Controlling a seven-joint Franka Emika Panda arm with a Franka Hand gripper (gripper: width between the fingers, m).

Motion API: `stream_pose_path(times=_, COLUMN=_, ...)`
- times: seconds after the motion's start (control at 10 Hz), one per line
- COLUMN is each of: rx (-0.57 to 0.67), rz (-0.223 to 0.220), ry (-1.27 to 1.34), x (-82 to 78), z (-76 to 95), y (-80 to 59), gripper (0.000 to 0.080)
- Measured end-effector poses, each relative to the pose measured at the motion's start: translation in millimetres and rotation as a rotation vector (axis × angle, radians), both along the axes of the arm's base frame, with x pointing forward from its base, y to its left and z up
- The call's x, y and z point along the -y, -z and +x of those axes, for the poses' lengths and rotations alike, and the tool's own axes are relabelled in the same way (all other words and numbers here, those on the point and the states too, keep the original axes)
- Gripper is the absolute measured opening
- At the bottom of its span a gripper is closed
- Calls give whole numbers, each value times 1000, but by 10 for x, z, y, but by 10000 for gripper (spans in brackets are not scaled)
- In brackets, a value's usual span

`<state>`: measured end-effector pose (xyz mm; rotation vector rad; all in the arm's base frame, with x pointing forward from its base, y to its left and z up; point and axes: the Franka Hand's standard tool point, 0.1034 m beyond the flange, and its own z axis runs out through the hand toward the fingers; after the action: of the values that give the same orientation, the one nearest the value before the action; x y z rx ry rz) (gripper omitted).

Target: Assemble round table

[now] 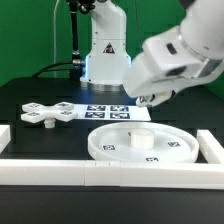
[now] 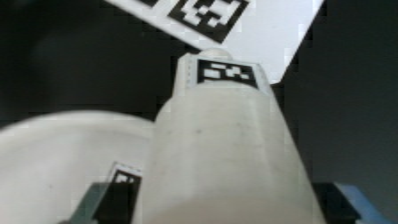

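In the wrist view the white cylinder leg (image 2: 228, 140) fills the space between my two fingers, and its far end carries a square tag. My gripper (image 2: 228, 206) is shut on it, with a dark pad against each side. In the exterior view my gripper (image 1: 150, 99) hangs tilted above the far right part of the large rimmed round disc (image 1: 170, 150). I cannot make out the leg there. The disc lies flat with a short white stub (image 1: 141, 138) at its centre. It also shows in the wrist view (image 2: 63, 160). The cross-shaped base (image 1: 48, 113) lies at the exterior view's left.
The marker board (image 1: 105, 110) lies behind the disc and also shows in the wrist view (image 2: 222, 20) beyond the leg's far end. White border rails run along the front (image 1: 100, 172), the left (image 1: 5, 135) and the right (image 1: 212, 150). The robot's pedestal (image 1: 105, 55) stands at the back.
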<state>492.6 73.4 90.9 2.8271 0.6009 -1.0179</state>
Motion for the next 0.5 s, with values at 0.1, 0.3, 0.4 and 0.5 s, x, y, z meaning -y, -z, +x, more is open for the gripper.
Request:
stream_pose_path(times=0.1, rx=49, rz=29, ry=-11, x=20, z=107, y=-69, gripper=409)
stream_pose_path(times=0.3, rx=207, rz=82, ry=-20, x=31, z=207, y=-72, gripper=409)
stream_pose_path(times=0.4, rx=258, rz=99, ry=-18, x=34, z=224, y=-64, gripper=409)
stream_pose_path(times=0.5, rx=331, rz=117, ry=-17, x=44, z=273, y=-62, gripper=409)
